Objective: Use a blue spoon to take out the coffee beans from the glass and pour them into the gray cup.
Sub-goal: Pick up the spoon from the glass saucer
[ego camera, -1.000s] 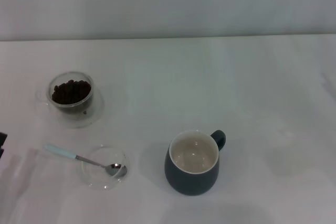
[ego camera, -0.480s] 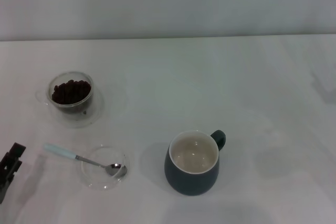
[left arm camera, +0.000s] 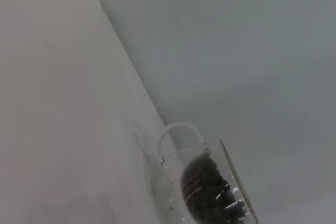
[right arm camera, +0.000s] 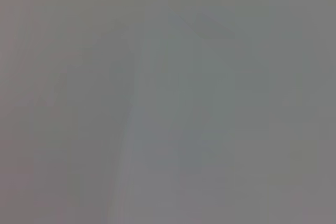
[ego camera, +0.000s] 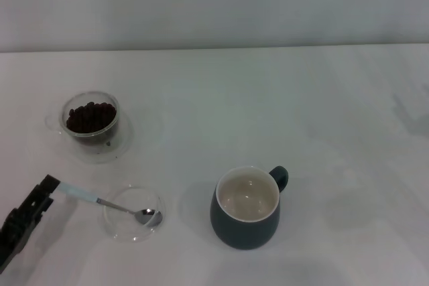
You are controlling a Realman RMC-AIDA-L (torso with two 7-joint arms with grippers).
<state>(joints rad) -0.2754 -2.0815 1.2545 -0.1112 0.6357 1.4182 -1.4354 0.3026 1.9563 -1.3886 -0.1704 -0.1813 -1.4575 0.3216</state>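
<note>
left gripper (ego camera: 47,185) beside blue spoon (ego camera: 107,203)

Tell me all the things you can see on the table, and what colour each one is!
small clear round glass cup: one, see-through, far left of the table, standing upright.
tiny dark brown coffee beans: a heap, nearly black, inside that glass cup.
shallow clear glass dish: one, see-through, near left, in front of the glass cup.
teaspoon with pale blue handle and metal bowl: one, bowl resting in the dish, handle sticking out over the rim to the left.
rounded dark blue-gray mug: one, cream-white inside, no beans in it, near the middle, loop handle at its far right.
white table: one, under everything.
left gripper: one, black, at the near left edge, right by the spoon's handle tip.
right gripper: not in view.
</note>
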